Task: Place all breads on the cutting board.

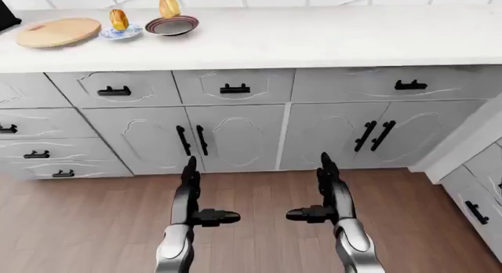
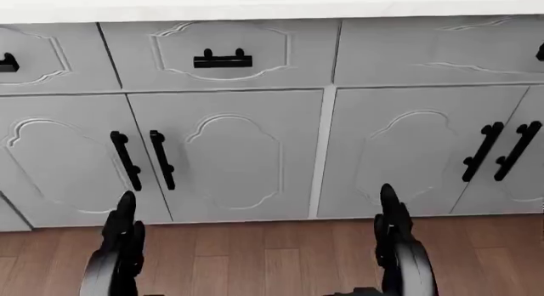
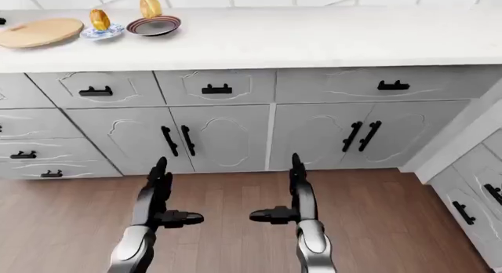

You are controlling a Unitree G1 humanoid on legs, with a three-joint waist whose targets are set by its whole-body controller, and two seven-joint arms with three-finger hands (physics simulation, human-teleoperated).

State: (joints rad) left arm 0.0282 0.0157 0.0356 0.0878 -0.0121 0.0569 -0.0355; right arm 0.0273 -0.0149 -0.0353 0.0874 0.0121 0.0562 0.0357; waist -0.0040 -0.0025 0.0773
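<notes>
At counter's (image 1: pixel 313 40) left edge, cutting board (image 1: pixel 57 32); 2 breads (image 1: pixel 118 19) beside.

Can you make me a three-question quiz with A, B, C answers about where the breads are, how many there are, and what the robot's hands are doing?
1. Where is the cutting board in the left-eye view?
A. Top left, on the counter
B. On the floor
C. Bottom right

2. How many breads sit on dishes?
A. One
B. Two
C. Four

3. What are the robot's hands doing?
A. Holding a bread
B. Pulling a drawer
C. Open and holding nothing

Answers:
1. A: the round wooden board lies at the counter's left end.
2. B: one bread stands on the small blue plate, another bread on the striped plate.
3. C: the left hand and right hand hang over the wooden floor with fingers spread, far from the counter.
</notes>
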